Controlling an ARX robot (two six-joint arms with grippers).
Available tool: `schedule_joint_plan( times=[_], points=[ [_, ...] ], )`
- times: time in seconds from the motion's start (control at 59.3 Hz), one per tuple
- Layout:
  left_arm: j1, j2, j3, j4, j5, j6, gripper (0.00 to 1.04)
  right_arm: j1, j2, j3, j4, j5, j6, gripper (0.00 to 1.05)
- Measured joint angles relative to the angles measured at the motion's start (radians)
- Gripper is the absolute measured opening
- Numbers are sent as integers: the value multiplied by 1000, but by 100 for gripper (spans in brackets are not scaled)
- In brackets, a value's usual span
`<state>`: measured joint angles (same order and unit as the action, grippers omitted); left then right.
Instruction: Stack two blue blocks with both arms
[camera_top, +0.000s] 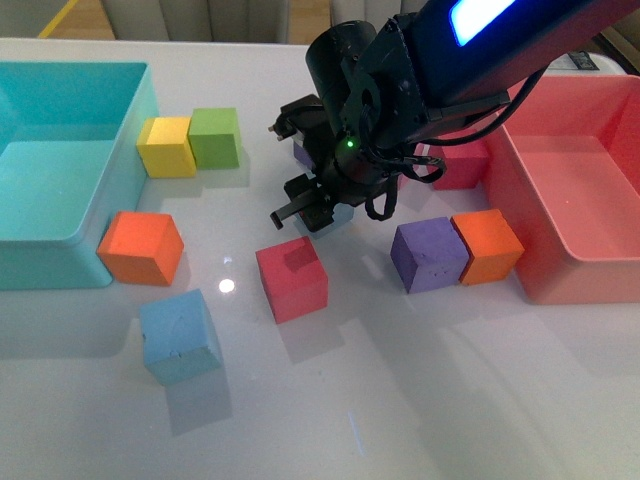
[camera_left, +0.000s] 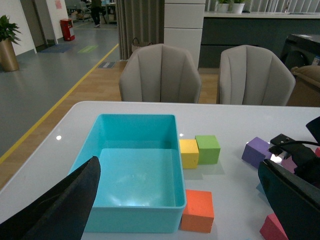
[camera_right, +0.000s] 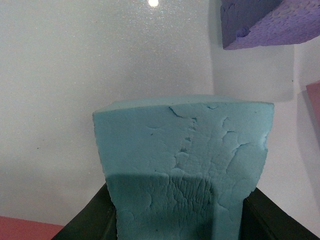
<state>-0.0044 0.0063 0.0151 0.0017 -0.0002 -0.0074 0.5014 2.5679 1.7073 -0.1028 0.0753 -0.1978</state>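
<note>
We found the right hand clamped on one of the two cubes. In the right wrist view the held blue block filled the gap between the two dark fingers, with its cracked, pitted face turned to the camera. We could not tell whether it was resting on the tabletop or was just clear of it. The free blue block sat alone toward the near left of the tabletop, slightly turned, in front of the orange cube and near the turquoise bin. The red cube lay between it and the right arm.

The left hand appeared only in its own wrist view. Its fingers were spread wide with nothing between them, and it was held back at the near side of the tabletop, facing the bin.

We judged both cubes to be foam — light, soft and a little springy, with rough skin that should not slip. A gentle squeeze seemed enough, since a hard one could dent a cube and tilt it. We thought the best hold was on two opposite side faces at mid-height, which leaves the top and bottom free to meet flat. Being so light, the lower cube might skid at a nudge — steadying it looked like the left hand's job.
</note>
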Motion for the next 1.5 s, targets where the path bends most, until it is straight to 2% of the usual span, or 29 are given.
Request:
schedule_joint_plan(
  times=[0.169, 0.27, 0.32, 0.455, 0.489, 0.674, 0.877, 1.028, 1.231, 1.264, 1.298, 1.366, 1.5],
  points=[
    [0, 0, 0, 0, 0, 0, 96, 3, 5, 6, 0, 0, -1, 45],
    [0, 0, 0, 0, 0, 0, 96, 3, 6, 6, 2, -3, 0, 63],
    [0, 0, 0, 0, 0, 0, 96, 3, 6, 6, 14, -13, 1, 75],
    [0, 0, 0, 0, 0, 0, 96, 2, 0, -11, 42, -19, 2, 95],
    [0, 0, 0, 0, 0, 0, 96, 1, -6, -22, 50, -20, 3, 97],
    [0, 0, 0, 0, 0, 0, 96, -8, -87, -117, 126, -48, 8, 96],
    [0, 0, 0, 0, 0, 0, 96, -27, -289, -307, 284, -113, 31, 96],
    [0, 0, 0, 0, 0, 0, 96, -58, -517, -526, 434, -124, 88, 96],
    [0, 0, 0, 0, 0, 0, 96, -100, -857, -838, 549, -124, 154, 96],
    [0, 0, 0, 0, 0, 0, 96, -101, -902, -890, 600, -87, 161, 93],
    [0, 0, 0, 0, 0, 0, 96, -103, -964, -978, 747, 66, 169, 87],
    [0, 0, 0, 0, 1, 0, 96, -135, -1071, -1117, 928, 189, 177, 77],
    [0, 0, 0, 0, -3, 0, 96, -273, -1354, -1371, 980, 164, 187, 52]
  ],
)
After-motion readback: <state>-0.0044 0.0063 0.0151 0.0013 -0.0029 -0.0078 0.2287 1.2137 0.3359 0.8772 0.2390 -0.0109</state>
